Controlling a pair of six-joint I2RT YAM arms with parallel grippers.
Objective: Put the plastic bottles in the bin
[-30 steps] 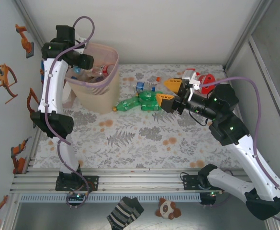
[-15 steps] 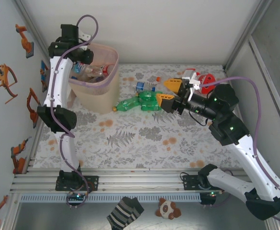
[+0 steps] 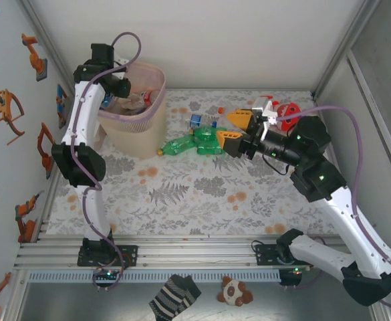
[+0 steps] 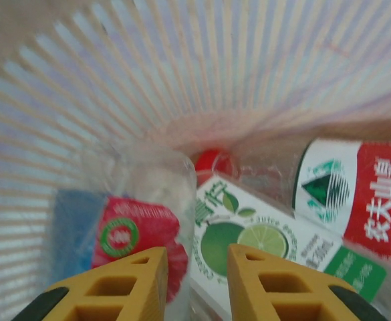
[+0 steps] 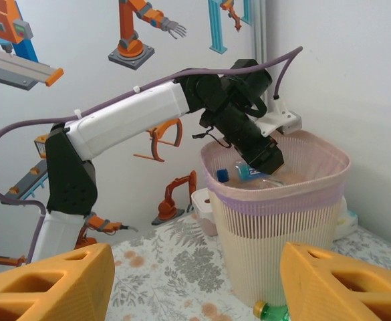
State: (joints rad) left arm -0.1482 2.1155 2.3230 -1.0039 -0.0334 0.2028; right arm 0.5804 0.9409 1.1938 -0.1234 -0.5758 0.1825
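My left gripper (image 4: 196,261) hangs inside the bin (image 4: 202,60), fingers narrowly parted and empty above bottles (image 4: 248,241), while my right gripper (image 3: 230,127) gapes wide, holding nothing, high above the table.

Bin mouth: left tool (image 4: 196,257) occupies the bin (image 3: 142,130) opening; bottles (image 4: 248,234) crowd just beneath it.
Mid table: green bottles (image 3: 194,142) lie between bin and right tool (image 3: 234,128).
Near table (image 3: 202,194): open floral cloth, free passage.

White-and-black arms (image 3: 80,127), purple cables (image 3: 125,39), blocky orange hands (image 4: 195,257) (image 5: 195,267)
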